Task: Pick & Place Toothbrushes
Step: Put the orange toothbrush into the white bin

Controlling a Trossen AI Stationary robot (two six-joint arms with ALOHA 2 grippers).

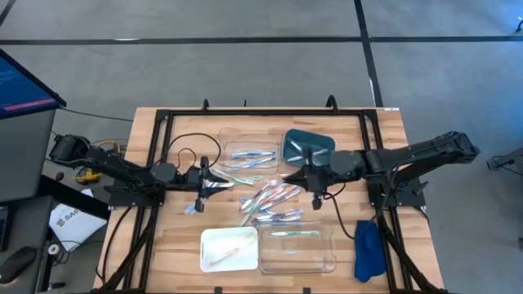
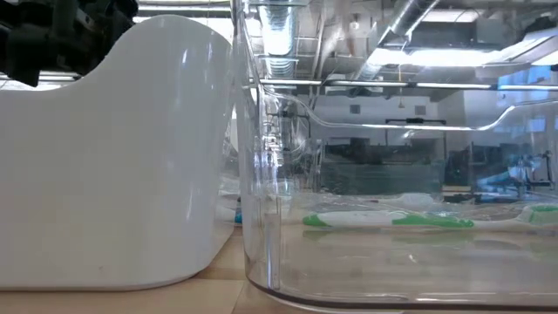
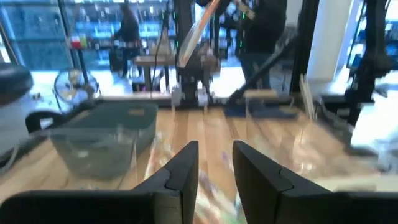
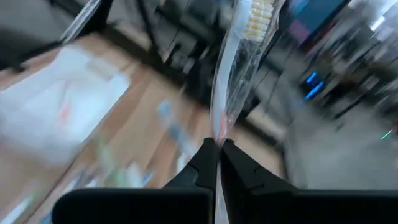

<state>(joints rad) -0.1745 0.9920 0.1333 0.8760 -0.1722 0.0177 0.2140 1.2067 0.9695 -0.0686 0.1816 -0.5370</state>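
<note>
Note that the right gripper [image 4: 217, 146] has its fingers pressed together on the handle end of a clear toothbrush [image 4: 233, 81]. In the right wrist view the toothbrush stands straight out from the fingertips, its long axis in line with the fingers and its bristled head at the far end. In the high view this gripper hangs above the middle of the table [image 1: 163, 261], just beside the teal tray [image 1: 308, 144] toward the far edge.

Observe the left gripper [image 3: 214, 158]: its fingers stand partly spread with nothing between them. It sits over the left half of the table, aimed toward the loose pile of toothbrushes [image 1: 270, 200] at the table's centre.

Check the receiving containers. The white tray [image 1: 230, 247] at the near edge holds an orange-pink toothbrush [image 1: 222, 257]. The clear bin [image 1: 297, 245] beside it holds a green toothbrush [image 2: 392, 221] lying flat along the bin floor. A second clear tray [image 1: 251, 149] near the far edge holds a few more.

Judge the coming move on this: the near-edge containers lie toward the near edge from the right gripper, and the right arm is the nearer to the clear bin. Which container suits this toothbrush cannot be told.
</note>
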